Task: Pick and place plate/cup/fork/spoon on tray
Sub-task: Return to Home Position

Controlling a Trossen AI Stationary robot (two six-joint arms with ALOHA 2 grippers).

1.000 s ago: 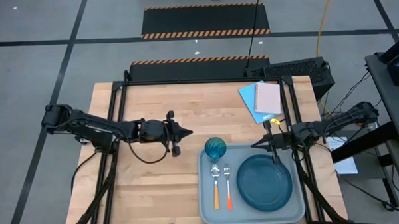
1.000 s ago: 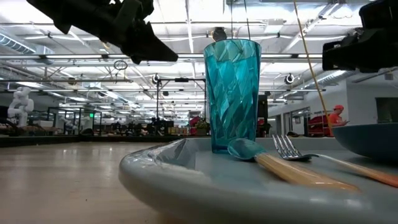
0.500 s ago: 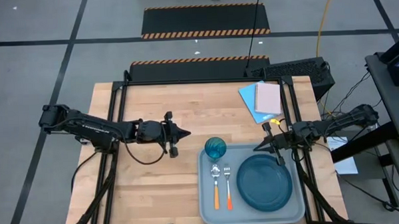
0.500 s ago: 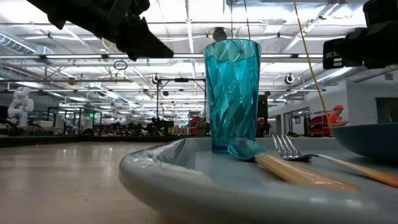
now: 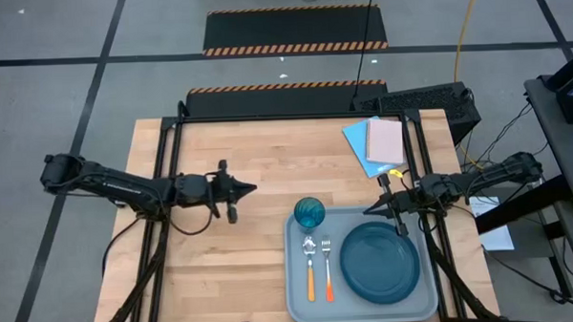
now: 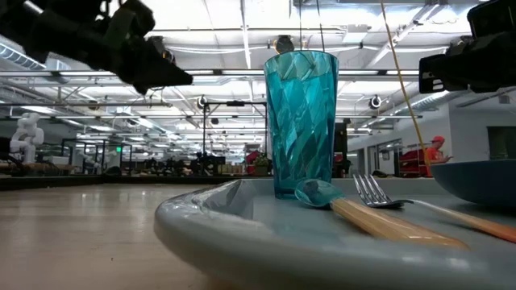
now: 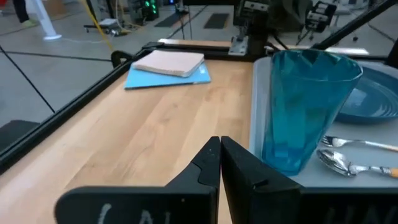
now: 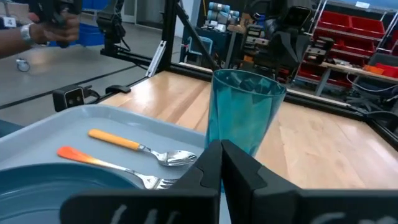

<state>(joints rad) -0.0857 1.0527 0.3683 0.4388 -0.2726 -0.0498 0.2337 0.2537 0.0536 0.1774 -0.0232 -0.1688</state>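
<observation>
Tray: large pale grey-blue rectangular tray with rounded corners and raised rim (image 5: pixel 295 275) sits on the wooden bench (image 5: pixel 223 249), toward its right front. All four items are on it. Round dark teal-blue dinner plate (image 5: pixel 379 262) fills the right half. Small translucent teal-blue tumbler cup (image 5: pixel 309 214) stands upright in the tray's back-left corner. Orange-handled spoon with silver oval bowl (image 5: pixel 309 267) and orange-handled fork with silver tines (image 5: pixel 327 269) lie side by side between cup and plate, spoon on the left, handles toward the bench's front edge, metal ends toward the cup.

Left hand (image 5: pixel 252 188): above bare bench left of the tray, well apart from the cup, pointing at it. Fingers pressed together, nothing held; left wrist view shows the tips (image 7: pixel 219 163) touching.

Right hand (image 5: pixel 369 211): over the tray's back rim near the plate's far edge, pointing toward the cup. Fingers (image 8: pixel 222 163) closed against each other, empty.

Blue and pink flat sheets (image 5: pixel 377 143) are stacked at the bench's back-right corner, apart from the tray.
</observation>
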